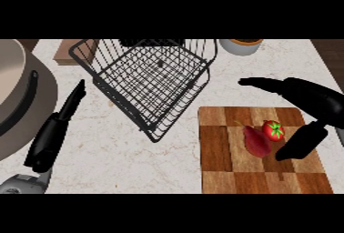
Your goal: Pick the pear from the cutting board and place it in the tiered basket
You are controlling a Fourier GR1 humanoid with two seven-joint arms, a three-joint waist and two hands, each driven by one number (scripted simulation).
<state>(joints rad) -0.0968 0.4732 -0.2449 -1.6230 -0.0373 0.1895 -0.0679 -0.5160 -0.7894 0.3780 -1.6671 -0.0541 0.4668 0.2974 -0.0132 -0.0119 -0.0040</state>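
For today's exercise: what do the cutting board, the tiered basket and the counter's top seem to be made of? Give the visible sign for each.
Cutting board: seemingly wood, with brown blocks in lighter and darker tones and a visible grain.
Tiered basket: probably dark metal wire, a thin black open grid that the counter shows through.
Counter's top: looks like pale stone, perhaps marble, with faint brownish veins.

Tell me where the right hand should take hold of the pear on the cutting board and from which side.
Probably the wide lower body of the pear, from above. It lies flat on the cutting board, narrow stem end toward the basket, with the tomato tight against its right side. The right hand is open to the right of it; fingers fit best on the left and near sides.
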